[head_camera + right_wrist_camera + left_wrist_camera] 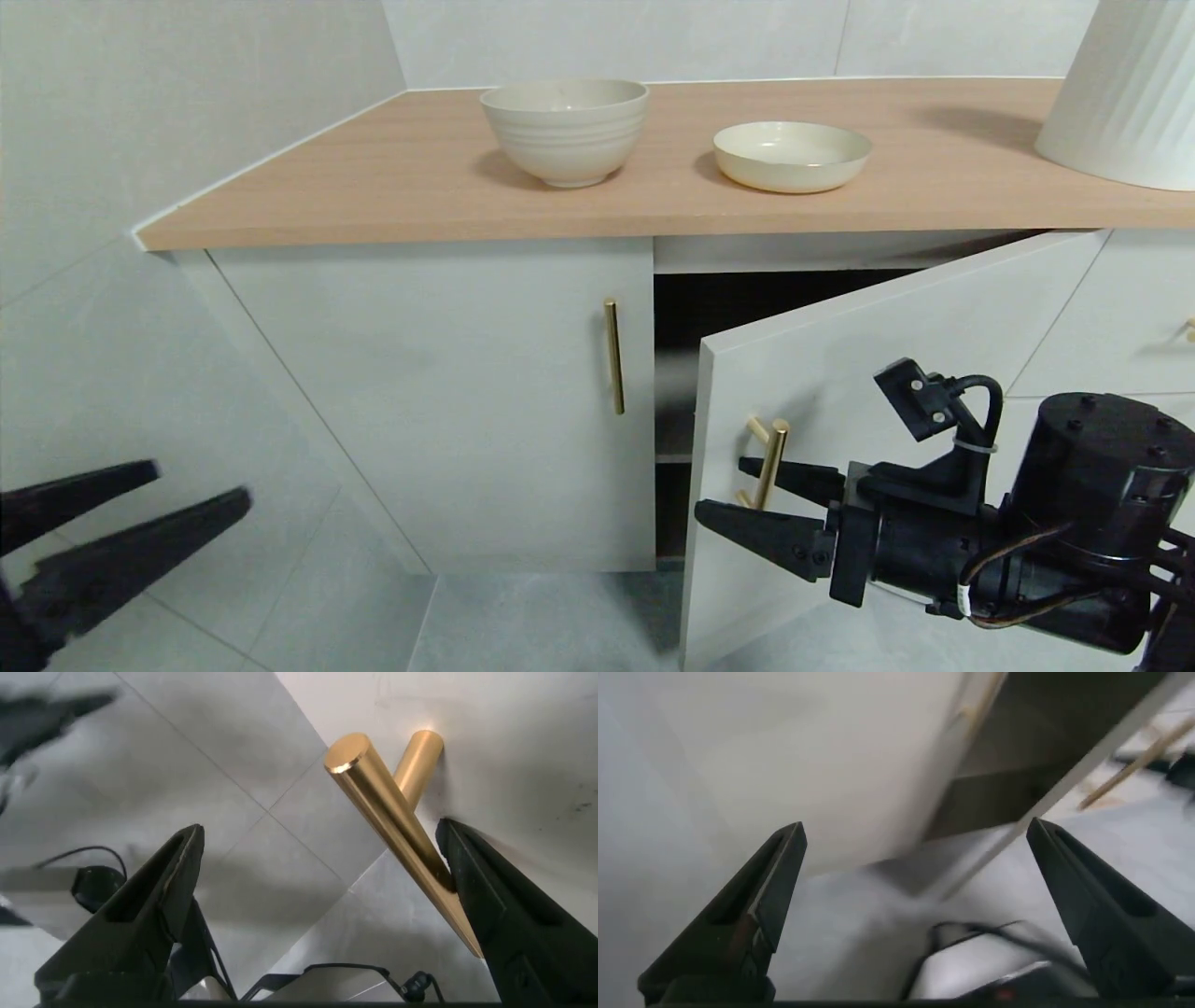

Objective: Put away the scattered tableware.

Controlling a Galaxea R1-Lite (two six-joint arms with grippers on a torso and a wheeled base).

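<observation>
Right pincer (721,487) spread around the swung-out door handle (776,441); left pincer (199,481) spread, low.

Left gripper (201,481) (915,829) sits low on the robot's left side, jaws spread wide. Its black tapered fingers (121,551) point forward and slant toward the robot's right, nothing between them.

Right arm (1088,485) comes in low from the robot's right, forearm roughly level. Right gripper (724,487) (318,831) points across toward the robot's left, jaws apart; from the head view one finger sits above the other. Wrist camera (920,397) rides on top of the gripper body on a bracket, with a looped cable behind it. Thin wires run along the wrist housing.
</observation>
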